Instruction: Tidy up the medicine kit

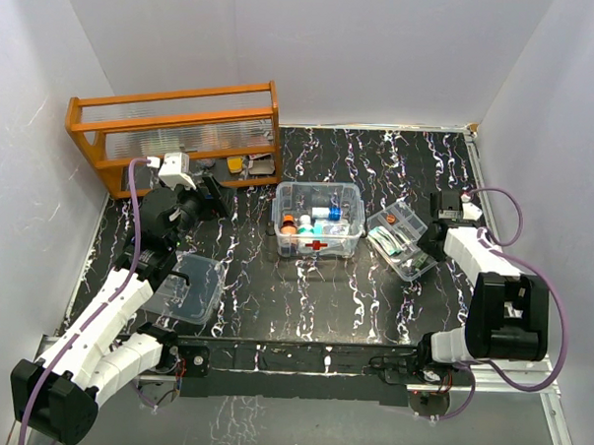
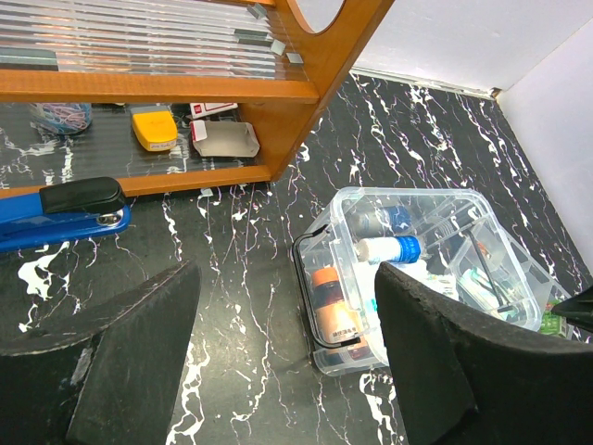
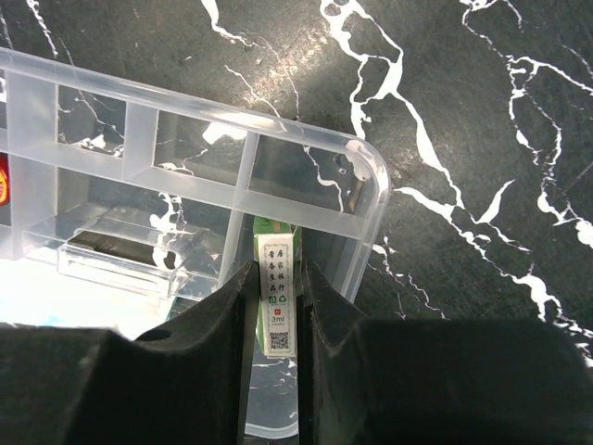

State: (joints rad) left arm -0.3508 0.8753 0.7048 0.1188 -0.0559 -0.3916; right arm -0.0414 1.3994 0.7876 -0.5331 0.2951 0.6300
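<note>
Top view: clear rectangular plastic medicine kit box [image 1: 340,249] w/ small red cross on front sits centre frame, lid off, bottles and tubes inside. Clear plastic lid [image 1: 193,292] lies lower left of it, beside left arm. Clear divided plastic tray [image 1: 410,262] sits just right of box, set at an angle. Right gripper [image 3: 276,271] is at tray's rounded corner compartment, fingers pinched tight on small white-and-green cardboard carton [image 3: 275,320]. Left gripper [image 2: 287,278] hovers upper left of centre in top view, btwn box and orange wooden rack [image 1: 173,128]; fingers wide apart, nothing in them. Blue stapler [image 2: 60,222] lies at left edge of left wrist view, in front of rack.
</note>
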